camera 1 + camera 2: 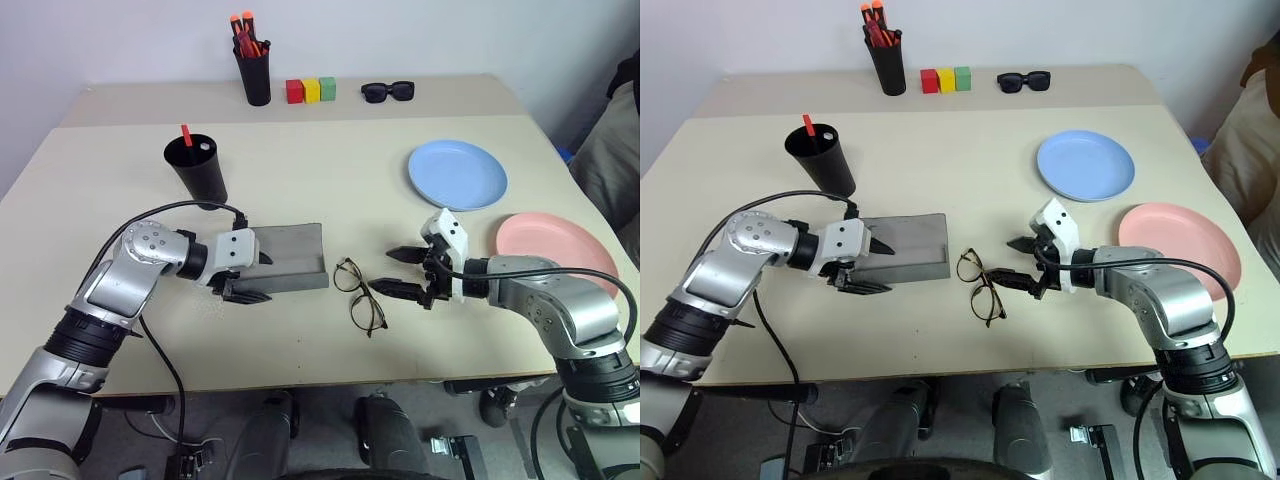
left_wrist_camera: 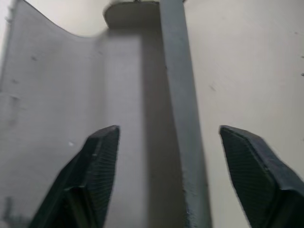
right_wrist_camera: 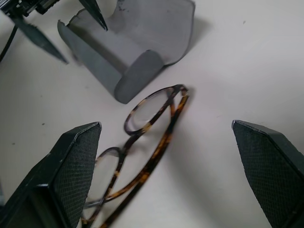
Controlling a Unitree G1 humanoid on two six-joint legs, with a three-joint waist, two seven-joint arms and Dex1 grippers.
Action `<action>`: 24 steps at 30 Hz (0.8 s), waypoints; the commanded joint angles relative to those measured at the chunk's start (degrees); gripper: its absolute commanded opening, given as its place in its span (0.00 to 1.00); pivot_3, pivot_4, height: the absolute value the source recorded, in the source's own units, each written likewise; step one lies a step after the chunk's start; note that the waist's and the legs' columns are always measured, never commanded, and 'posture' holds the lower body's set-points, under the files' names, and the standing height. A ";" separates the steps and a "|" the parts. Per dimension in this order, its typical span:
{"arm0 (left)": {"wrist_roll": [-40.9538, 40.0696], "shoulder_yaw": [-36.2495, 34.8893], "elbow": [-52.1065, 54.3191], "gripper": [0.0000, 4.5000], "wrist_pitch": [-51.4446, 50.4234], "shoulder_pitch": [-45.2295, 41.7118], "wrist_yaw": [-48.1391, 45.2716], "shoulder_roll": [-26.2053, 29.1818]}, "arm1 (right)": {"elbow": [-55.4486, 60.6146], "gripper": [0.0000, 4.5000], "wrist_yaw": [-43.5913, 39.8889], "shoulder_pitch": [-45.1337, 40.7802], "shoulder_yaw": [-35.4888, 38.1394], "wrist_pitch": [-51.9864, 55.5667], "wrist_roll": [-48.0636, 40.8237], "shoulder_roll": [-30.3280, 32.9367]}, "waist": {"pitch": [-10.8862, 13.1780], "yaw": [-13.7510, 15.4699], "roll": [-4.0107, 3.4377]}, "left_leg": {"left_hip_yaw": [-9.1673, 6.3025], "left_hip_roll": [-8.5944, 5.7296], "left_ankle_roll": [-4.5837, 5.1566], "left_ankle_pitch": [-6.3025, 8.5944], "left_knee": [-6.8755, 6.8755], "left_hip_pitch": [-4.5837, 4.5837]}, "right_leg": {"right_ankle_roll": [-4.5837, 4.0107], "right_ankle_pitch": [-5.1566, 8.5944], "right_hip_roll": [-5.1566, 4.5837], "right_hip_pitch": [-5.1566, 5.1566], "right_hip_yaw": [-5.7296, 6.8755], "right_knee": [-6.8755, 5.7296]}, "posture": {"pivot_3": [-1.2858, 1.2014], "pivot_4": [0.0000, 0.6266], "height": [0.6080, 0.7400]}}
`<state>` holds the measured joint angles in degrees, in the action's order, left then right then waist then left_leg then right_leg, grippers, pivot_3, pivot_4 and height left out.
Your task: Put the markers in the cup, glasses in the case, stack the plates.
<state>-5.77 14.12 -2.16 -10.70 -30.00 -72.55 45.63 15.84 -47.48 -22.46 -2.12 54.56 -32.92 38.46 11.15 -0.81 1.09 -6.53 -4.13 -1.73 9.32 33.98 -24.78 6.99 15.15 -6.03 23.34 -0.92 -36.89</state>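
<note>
While the thin tortoiseshell-rimmed glasses with round clear lenses (image 1: pixel 360 293) lie folded on the bare beige tabletop (image 1: pixel 300 180) a little below the centre of the head view, the right gripper (image 1: pixel 404 272) sits just to their right with its two black fingers spread wide, holding nothing; one fingertip hangs close to the frame's right edge without clearly touching it. In the right wrist view the glasses (image 3: pixel 142 142) lie between and ahead of the parted fingers (image 3: pixel 66 171).

Just left of the glasses stands the grey rectangular hard-shell case (image 1: pixel 285 258), its lid open. The left gripper (image 1: pixel 250 278) is at the case's left end, fingers apart and released, one over the case's inside and one along its near wall; in the left wrist view the near wall (image 2: pixel 183 142) runs between the two fingertips (image 2: pixel 102 152).

Further out, the wide tapered matte black cup (image 1: pixel 196 168) stands in the upper left with a red marker (image 1: pixel 186 134) upright in it. A light blue round plastic plate (image 1: pixel 457 174) lies at upper right, and a salmon pink plate (image 1: pixel 556 248) lies below and right of it, the two apart, not stacked.

Along the top edge stand a narrow black pen holder of orange-capped pens (image 1: pixel 252 70), three small blocks in red, yellow and green (image 1: pixel 311 91), and chunky black sunglasses (image 1: pixel 387 92).
</note>
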 commanded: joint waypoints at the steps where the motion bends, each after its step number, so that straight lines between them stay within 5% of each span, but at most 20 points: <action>1: -4.49 -5.85 3.54 0.76 -0.32 0.97 2.48 -0.97 | 3.04 1.00 1.20 -1.53 0.54 4.35 -3.51 -1.39 | 0.00 0.07 0.00 | -0.01 0.00 0.00 0.00 0.00 0.00 | 0.00 0.00 0.00 0.01 0.00 -0.01 | 0.52 0.24 1.00; 13: -14.31 -17.31 23.36 0.76 -4.97 21.67 9.92 -1.26 | 2.39 1.00 5.13 -2.26 0.15 14.48 -8.86 -4.77 | -0.01 0.15 -0.03 | 0.02 0.01 0.03 0.02 0.02 -0.07 | -0.03 0.00 -0.04 0.06 -0.01 0.01 | 0.52 0.24 1.00; 22: -13.33 -21.01 30.60 0.78 -4.83 35.64 15.87 -1.68 | 0.40 0.00 7.17 -3.51 -0.58 16.27 -8.52 -5.67 | -0.02 0.13 -0.05 | 0.04 0.00 0.04 0.04 -0.03 -0.12 | -0.15 0.02 -0.07 0.03 -0.01 0.27 | 0.52 0.24 1.00; 24: -13.81 -21.61 31.76 0.78 -5.15 37.73 17.22 -2.10 | 0.73 0.00 7.23 -3.45 -0.74 16.50 -8.41 -5.23 | -0.02 0.14 -0.05 | 0.06 0.01 0.05 0.05 -0.03 -0.13 | -0.16 0.01 -0.09 0.03 -0.02 0.30 | 0.52 0.24 1.00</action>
<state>-19.26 -5.71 26.91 -16.02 7.20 -56.51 43.71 15.36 -40.19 -25.11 -3.09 70.98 -40.77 32.73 11.13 -0.66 1.04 -6.48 -4.11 -1.69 9.38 33.95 -24.92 6.81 15.16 -6.17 23.37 -0.93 -36.56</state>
